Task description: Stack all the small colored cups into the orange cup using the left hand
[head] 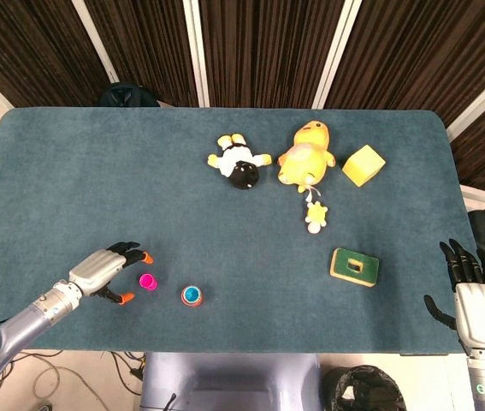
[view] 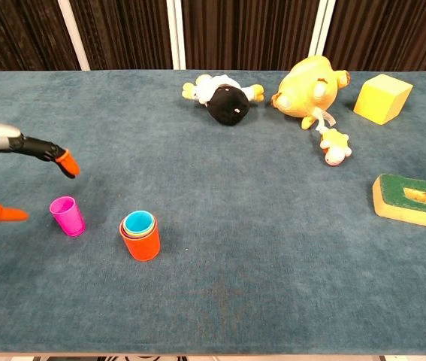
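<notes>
A magenta cup [head: 147, 281] [view: 67, 216] stands upright on the blue table. To its right stands the orange cup [head: 192, 296] [view: 141, 236] with smaller cups nested inside, a blue one on top. My left hand [head: 105, 270] [view: 13, 162] hovers just left of the magenta cup, its orange-tipped fingers spread apart and holding nothing. My right hand [head: 473, 287] hovers at the table's near right corner with fingers extended, empty; the chest view does not show it.
A black-and-white plush [head: 240, 163] [view: 225, 98], a yellow duck plush [head: 307, 157] [view: 310, 86], a yellow block [head: 363, 164] [view: 382, 98] and a green-topped wooden block [head: 354, 266] [view: 415, 201] lie at the middle and right.
</notes>
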`<state>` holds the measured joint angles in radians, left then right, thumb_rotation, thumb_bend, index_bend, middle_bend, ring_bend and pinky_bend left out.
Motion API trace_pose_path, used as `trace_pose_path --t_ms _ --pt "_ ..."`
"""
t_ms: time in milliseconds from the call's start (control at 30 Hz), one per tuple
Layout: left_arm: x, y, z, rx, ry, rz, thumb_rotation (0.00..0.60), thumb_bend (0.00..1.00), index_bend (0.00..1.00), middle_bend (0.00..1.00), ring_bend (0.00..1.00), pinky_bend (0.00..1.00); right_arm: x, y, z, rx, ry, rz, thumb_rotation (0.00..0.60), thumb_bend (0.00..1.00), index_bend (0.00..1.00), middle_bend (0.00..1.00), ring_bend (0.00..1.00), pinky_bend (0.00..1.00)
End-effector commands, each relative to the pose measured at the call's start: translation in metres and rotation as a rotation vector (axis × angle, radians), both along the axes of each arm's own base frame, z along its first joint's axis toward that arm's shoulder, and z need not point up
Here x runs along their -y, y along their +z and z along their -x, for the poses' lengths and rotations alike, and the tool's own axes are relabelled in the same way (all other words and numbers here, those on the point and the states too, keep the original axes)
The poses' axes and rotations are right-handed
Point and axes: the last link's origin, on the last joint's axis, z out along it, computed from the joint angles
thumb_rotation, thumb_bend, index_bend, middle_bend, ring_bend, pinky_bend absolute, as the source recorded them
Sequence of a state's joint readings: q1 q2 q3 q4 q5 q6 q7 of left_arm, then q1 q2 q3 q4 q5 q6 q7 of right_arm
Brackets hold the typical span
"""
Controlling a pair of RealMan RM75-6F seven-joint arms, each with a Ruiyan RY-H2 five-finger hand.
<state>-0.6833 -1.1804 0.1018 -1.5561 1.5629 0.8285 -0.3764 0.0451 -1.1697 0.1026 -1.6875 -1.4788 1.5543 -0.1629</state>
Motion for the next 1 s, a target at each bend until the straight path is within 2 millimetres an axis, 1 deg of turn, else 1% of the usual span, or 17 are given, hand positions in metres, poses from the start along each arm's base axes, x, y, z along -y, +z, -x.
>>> trace_pose_path --t_ms 33,233,400,533,1000 --pt "0.000 -0.008 0.002 -0.005 -0.004 0.005 0.600 0.24 0.26 0.20 0.04 0.09 0.000 0.001 0.000 0.001 -0.002 0.002 0.600 0.32 0.05 0.07 0.14 0.06" --pt "-0.001 -0.020 0.006 -0.022 -0.007 0.004 0.600 0.25 0.30 0.21 0.04 0.09 0.001 0.002 0.002 0.008 -0.009 0.011 0.600 0.32 0.05 0.07 0.14 0.06" --pt "-0.003 -0.027 0.004 -0.026 -0.014 0.006 0.600 0.27 0.33 0.22 0.05 0.09 0.001 0.002 0.002 0.009 -0.013 0.015 0.600 0.32 0.05 0.07 0.14 0.06" --pt "-0.004 -0.028 0.004 -0.028 -0.018 0.000 0.600 0.29 0.36 0.22 0.05 0.09 0.001 0.002 0.002 0.013 -0.017 0.021 0.600 0.32 0.05 0.07 0.14 0.06" --pt "-0.010 -0.031 0.001 -0.029 -0.022 -0.018 0.600 0.34 0.38 0.23 0.05 0.09 0.001 0.002 0.002 0.018 -0.025 0.022 0.600 0.32 0.05 0.07 0.14 0.06"
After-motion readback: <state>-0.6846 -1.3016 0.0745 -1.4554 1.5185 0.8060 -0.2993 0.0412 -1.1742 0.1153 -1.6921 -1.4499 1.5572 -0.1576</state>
